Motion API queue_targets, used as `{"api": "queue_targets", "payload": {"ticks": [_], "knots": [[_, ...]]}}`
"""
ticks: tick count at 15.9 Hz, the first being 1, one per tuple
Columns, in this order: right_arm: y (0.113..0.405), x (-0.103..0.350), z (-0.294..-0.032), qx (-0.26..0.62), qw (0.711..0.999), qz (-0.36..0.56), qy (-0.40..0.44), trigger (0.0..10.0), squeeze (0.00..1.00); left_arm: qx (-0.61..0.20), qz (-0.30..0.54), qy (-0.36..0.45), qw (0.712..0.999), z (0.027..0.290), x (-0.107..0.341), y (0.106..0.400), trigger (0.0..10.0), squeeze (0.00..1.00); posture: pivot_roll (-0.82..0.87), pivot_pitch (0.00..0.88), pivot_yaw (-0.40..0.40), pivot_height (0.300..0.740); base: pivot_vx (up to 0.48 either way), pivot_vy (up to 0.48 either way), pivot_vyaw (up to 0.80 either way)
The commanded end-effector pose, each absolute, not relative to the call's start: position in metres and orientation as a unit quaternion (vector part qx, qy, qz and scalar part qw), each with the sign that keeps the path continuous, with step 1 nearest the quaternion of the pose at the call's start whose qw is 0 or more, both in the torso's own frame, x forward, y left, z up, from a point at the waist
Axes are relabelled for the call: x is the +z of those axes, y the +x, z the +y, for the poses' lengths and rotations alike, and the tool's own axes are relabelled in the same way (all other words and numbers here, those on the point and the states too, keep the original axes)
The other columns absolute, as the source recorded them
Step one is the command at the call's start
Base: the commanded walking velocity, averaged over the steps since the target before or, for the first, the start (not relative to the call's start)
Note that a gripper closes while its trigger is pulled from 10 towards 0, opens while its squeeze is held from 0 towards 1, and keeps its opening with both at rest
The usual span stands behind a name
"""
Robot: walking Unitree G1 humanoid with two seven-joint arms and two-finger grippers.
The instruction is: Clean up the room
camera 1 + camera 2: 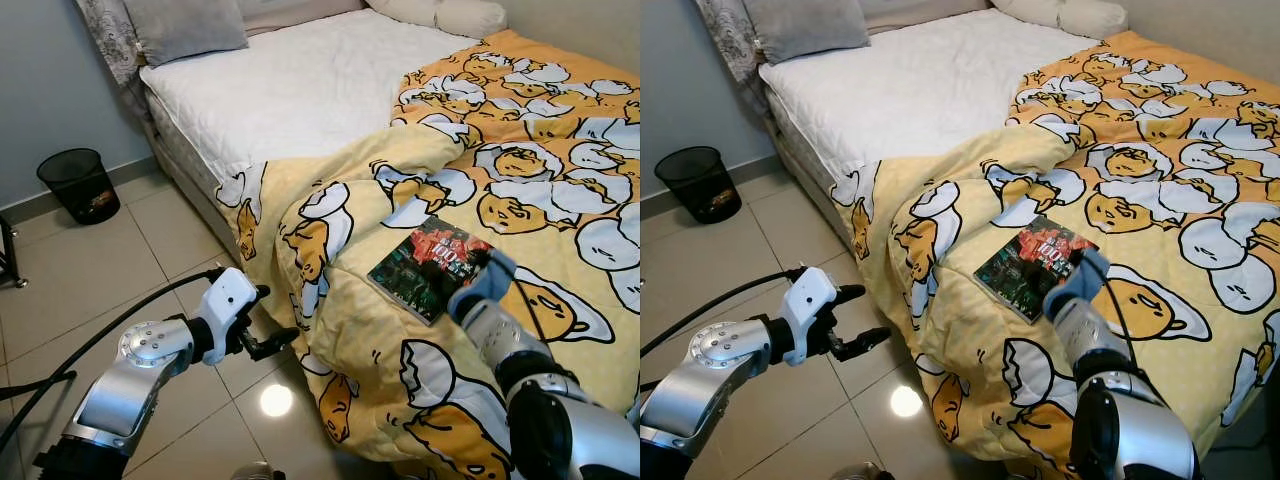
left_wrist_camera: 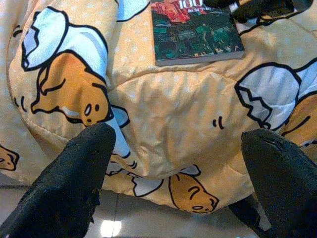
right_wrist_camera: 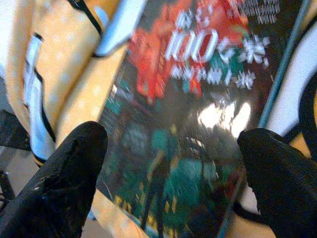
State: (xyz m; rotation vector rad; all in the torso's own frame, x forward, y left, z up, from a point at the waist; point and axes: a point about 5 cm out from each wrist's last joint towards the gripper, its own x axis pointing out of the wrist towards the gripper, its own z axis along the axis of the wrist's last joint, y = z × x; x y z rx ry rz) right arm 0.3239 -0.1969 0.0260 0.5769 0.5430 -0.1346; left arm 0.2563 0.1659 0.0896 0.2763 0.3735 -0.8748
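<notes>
A book (image 1: 428, 268) with a dark green and red cover lies flat on the yellow egg-print duvet (image 1: 500, 180), near the duvet's bulging front corner. My right gripper (image 3: 171, 168) hovers just over the book's cover, open, with one finger on each side of it. From the head view the right wrist (image 1: 488, 285) sits at the book's near right corner. My left gripper (image 1: 273, 318) is open and empty, high above the floor. It points at the duvet's hanging edge, and the book (image 2: 195, 34) lies beyond its fingers (image 2: 64, 188).
The duvet hangs off the bed over the tiled floor (image 1: 90, 270). A bare white mattress (image 1: 290, 85) with a grey pillow (image 1: 185, 25) and a white pillow (image 1: 440, 15) lies behind. A black wastebasket (image 1: 80, 185) stands by the wall at left. A black cable (image 1: 120, 325) trails from my left arm.
</notes>
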Motion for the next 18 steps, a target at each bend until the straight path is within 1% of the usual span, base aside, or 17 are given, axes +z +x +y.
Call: {"api": "queue_targets", "payload": {"ticks": [1, 2, 5, 7, 9, 10, 12, 14, 16, 18], "knots": [[0.321, 0.021, -0.195, -0.07, 0.918, 0.281, 0.27, 10.0, 0.0, -0.424, 0.183, 0.134, 0.877, 0.167, 0.09, 0.257, 10.0, 1.0, 0.1, 0.0, 0.032, 0.74, 0.0, 0.0, 0.0], [0.319, 0.019, -0.196, -0.078, 0.919, 0.286, 0.26, 10.0, 0.0, -0.425, 0.184, 0.134, 0.876, 0.167, 0.091, 0.257, 10.0, 1.0, 0.11, 0.0, 0.029, 0.74, 0.0, 0.0, 0.0], [0.324, 0.026, -0.199, -0.087, 0.919, 0.263, 0.279, 10.0, 0.0, -0.426, 0.186, 0.135, 0.875, 0.168, 0.09, 0.255, 10.0, 1.0, 0.11, 0.0, 0.029, 0.74, 0.0, 0.0, 0.0], [0.326, 0.031, -0.208, -0.108, 0.921, 0.242, 0.285, 10.0, 0.0, -0.428, 0.186, 0.135, 0.874, 0.166, 0.09, 0.256, 10.0, 1.0, 0.11, 0.0, 0.032, 0.74, 0.0, 0.0, 0.0], [0.326, 0.032, -0.215, -0.12, 0.92, 0.238, 0.287, 10.0, 0.0, -0.419, 0.171, 0.119, 0.884, 0.163, 0.097, 0.265, 10.0, 1.0, 0.1, 0.0, 0.028, 0.74, 0.0, 0.0, 0.0], [0.324, 0.03, -0.214, -0.114, 0.92, 0.249, 0.28, 10.0, 0.0, -0.411, 0.161, 0.114, 0.89, 0.165, 0.101, 0.27, 10.0, 1.0, 0.1, 0.0, 0.03, 0.74, 0.0, 0.0, 0.0], [0.32, 0.023, -0.208, -0.102, 0.918, 0.27, 0.271, 10.0, 0.0, -0.4, 0.155, 0.129, 0.894, 0.171, 0.105, 0.276, 10.0, 1.0, 0.09, 0.0, 0.035, 0.74, 0.0, 0.0, 0.0], [0.318, 0.019, -0.203, -0.097, 0.914, 0.278, 0.28, 10.0, 0.0, -0.396, 0.154, 0.133, 0.896, 0.177, 0.109, 0.281, 10.0, 1.0, 0.08, 0.0, 0.047, 0.74, 0.0, 0.0, 0.0], [0.317, 0.017, -0.2, -0.094, 0.912, 0.279, 0.287, 10.0, 0.0, -0.413, 0.163, 0.137, 0.885, 0.175, 0.107, 0.278, 10.0, 1.0, 0.08, 0.0, 0.061, 0.74, 0.0, 0.0, 0.0], [0.315, 0.015, -0.198, -0.093, 0.909, 0.282, 0.293, 10.0, 0.0, -0.418, 0.165, 0.14, 0.882, 0.175, 0.107, 0.278, 10.0, 1.0, 0.08, 0.0, 0.062, 0.74, 0.0, 0.0, 0.0]]}}
